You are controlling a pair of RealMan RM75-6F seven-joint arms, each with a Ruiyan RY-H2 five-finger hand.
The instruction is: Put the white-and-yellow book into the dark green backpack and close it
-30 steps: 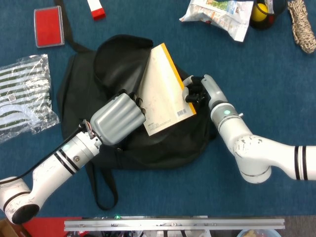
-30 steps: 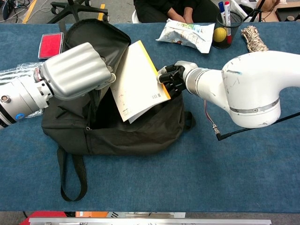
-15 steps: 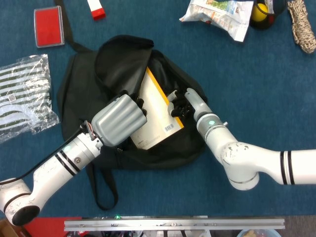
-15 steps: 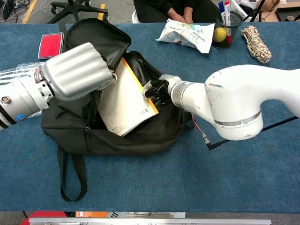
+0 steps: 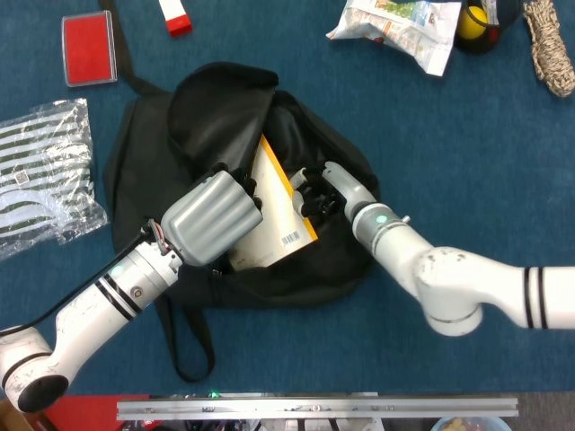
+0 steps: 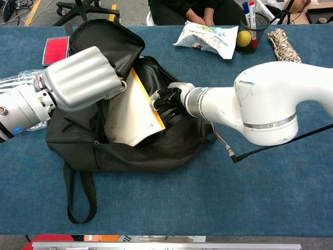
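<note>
Right now my right hand (image 5: 313, 190) touches the white-and-yellow book (image 5: 269, 226) at its yellow spine edge, fingers opened near the barcode corner, and both the hand and the book sit inside the wide-open mouth of the dark green backpack (image 5: 153, 153). From the chest view, the same right hand (image 6: 167, 100) shows dark fingers opened against the book (image 6: 130, 117), which tilts with its lower end down in the backpack (image 6: 156, 151) and its upper end leaning toward my left hand. My left hand (image 5: 211, 215) lies against the near rim of the opening just beside the book, its silver back facing up; its fingers curl over the bag's edge, but I cannot tell whether they actually grip the fabric. In the chest view that left hand (image 6: 83, 78) covers the book's left side. The backpack's flap (image 6: 106, 44) is thrown back beyond my left hand, so the bag is unclosed. Farther off past my right hand lies a snack bag (image 5: 400, 27), and out beyond my left hand sit a red case (image 5: 88, 47) and a striped plastic packet (image 5: 45, 175).
</note>
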